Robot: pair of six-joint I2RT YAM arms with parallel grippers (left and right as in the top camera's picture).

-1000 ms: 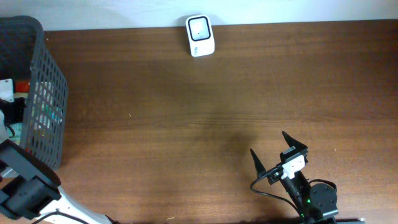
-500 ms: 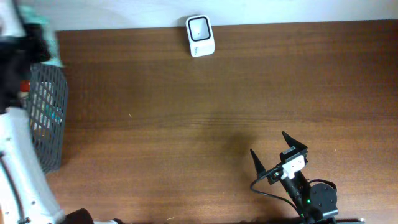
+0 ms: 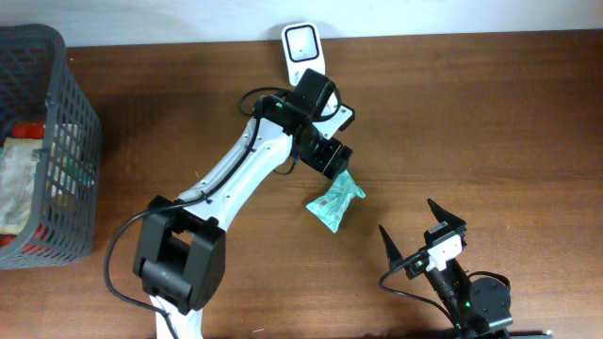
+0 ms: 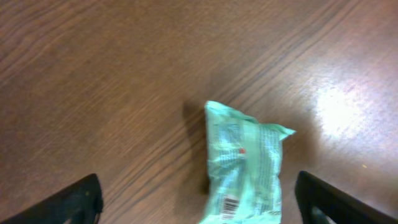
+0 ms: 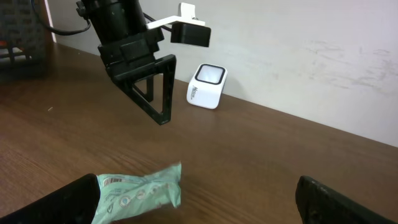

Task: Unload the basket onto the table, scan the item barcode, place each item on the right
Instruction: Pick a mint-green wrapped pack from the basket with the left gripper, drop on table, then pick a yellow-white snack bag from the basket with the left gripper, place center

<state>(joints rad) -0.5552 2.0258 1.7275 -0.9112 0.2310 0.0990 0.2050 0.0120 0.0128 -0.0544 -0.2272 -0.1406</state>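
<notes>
The green packet (image 3: pixel 334 201) lies flat on the table (image 3: pixel 490 122), at 5 o'clock from the scanner (image 3: pixel 303 54). The left gripper (image 4: pixel 199 199) hovers above it, fingers (image 4: pixel 74 202) wide apart, holding nothing. The right gripper (image 3: pixel 415 235) rests open and empty at 4 o'clock.

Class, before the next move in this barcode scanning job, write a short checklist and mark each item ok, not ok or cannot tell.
1. Green packet lying free on the table: ok.
2. Left end effector open and off the packet: ok.
3. Right end effector open, holding nothing: ok.
4. Barcode visible at one end of the packet: ok.
5. Barcode facing the white scanner: not ok.
6. Table between packet and scanner unobstructed: not ok, left arm in the way.
</notes>
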